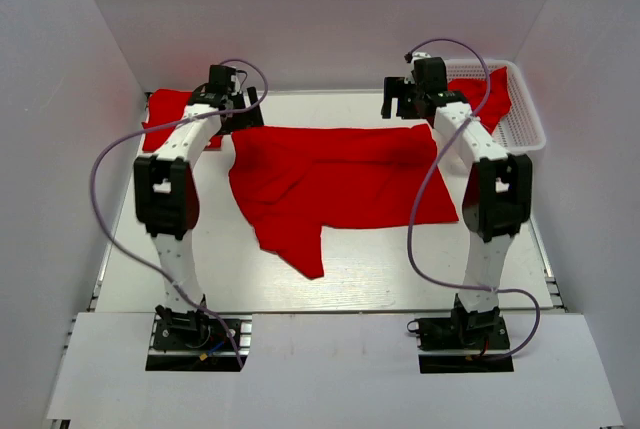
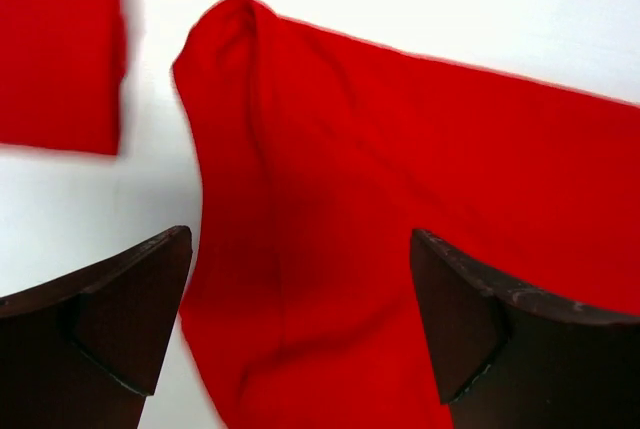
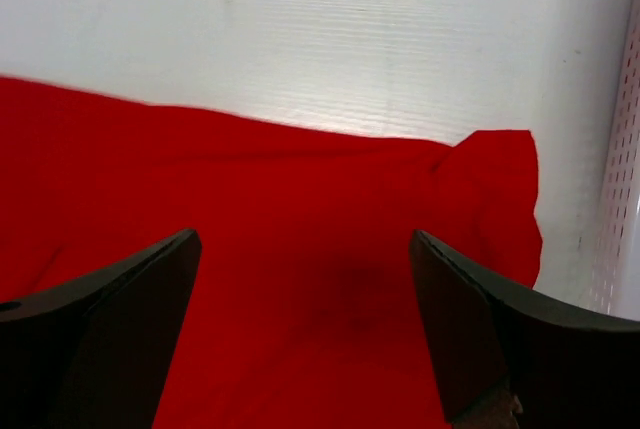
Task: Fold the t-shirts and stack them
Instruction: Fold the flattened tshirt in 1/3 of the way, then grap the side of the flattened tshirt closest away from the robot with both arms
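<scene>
A red t-shirt (image 1: 335, 184) lies spread and rumpled across the middle of the table, one corner trailing toward the front. My left gripper (image 1: 237, 114) hangs open over its far left corner (image 2: 330, 199). My right gripper (image 1: 405, 101) hangs open over its far right corner (image 3: 330, 249). Neither holds cloth. A second red t-shirt (image 1: 168, 117) lies at the far left, partly behind the left arm, and shows in the left wrist view (image 2: 60, 49). A third red t-shirt (image 1: 480, 89) lies in the basket.
A white mesh basket (image 1: 525, 114) stands at the far right corner, its wall showing in the right wrist view (image 3: 620, 209). White walls enclose the table on three sides. Purple cables loop from both arms.
</scene>
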`<action>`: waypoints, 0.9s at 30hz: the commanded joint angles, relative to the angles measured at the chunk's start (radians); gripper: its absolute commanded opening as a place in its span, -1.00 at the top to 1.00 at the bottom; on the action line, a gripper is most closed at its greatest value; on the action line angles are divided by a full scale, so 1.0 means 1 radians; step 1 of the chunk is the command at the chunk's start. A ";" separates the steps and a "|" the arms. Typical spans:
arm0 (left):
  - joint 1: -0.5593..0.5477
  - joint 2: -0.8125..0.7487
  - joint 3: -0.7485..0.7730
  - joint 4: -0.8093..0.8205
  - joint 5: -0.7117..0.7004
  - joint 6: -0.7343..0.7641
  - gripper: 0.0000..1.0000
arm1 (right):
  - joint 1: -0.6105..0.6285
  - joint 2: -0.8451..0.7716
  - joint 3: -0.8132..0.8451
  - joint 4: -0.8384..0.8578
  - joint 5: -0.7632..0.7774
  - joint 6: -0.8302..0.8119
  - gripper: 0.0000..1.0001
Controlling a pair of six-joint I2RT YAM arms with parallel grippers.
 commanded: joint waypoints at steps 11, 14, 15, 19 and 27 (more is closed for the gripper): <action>-0.091 -0.817 -0.817 0.065 0.199 -0.134 -1.00 | 0.049 -0.588 -0.652 -0.014 0.161 0.236 -0.81; -0.146 -0.921 -0.958 0.052 0.208 -0.180 -1.00 | 0.045 -0.782 -0.781 -0.028 0.240 0.353 -0.81; -0.161 -0.941 -0.985 0.052 0.208 -0.197 -1.00 | 0.045 -0.815 -0.845 -0.028 0.259 0.395 -0.81; -0.259 -0.997 -1.101 0.042 0.227 -0.269 -0.93 | 0.044 -1.021 -0.997 -0.063 0.326 0.463 -0.81; -0.431 -0.945 -1.169 0.033 0.106 -0.373 -0.72 | 0.038 -1.027 -1.107 -0.177 0.403 0.534 -0.81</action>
